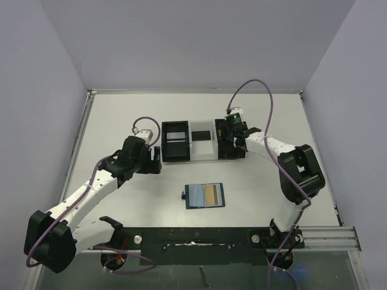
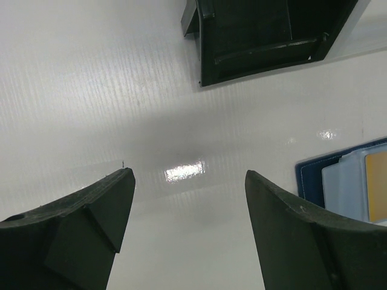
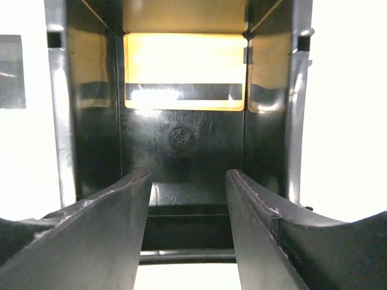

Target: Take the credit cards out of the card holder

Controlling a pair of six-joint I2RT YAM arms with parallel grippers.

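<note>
1. The left claw hangs released and empty, low over the bare surface. The left black box lies ahead of it.
2. The card holder lies open and flat mid-surface, between the arms and apart from both claws. Its navy corner shows at the right of the left wrist view.
3. The credit cards sit in its slots: a pale card, then a gold-tan card. They look thin, stiff, light and slick, and being flat they offer little to pinch. The exposed edge is the likely hold, drawn along the slot. The holder looks soft and light, so it may slide or lift unless pinned.
4. The right black box holds a striped gold card flat at its far end.
5. The right claw hovers inside that box, released, with nothing between its jaws.
</note>
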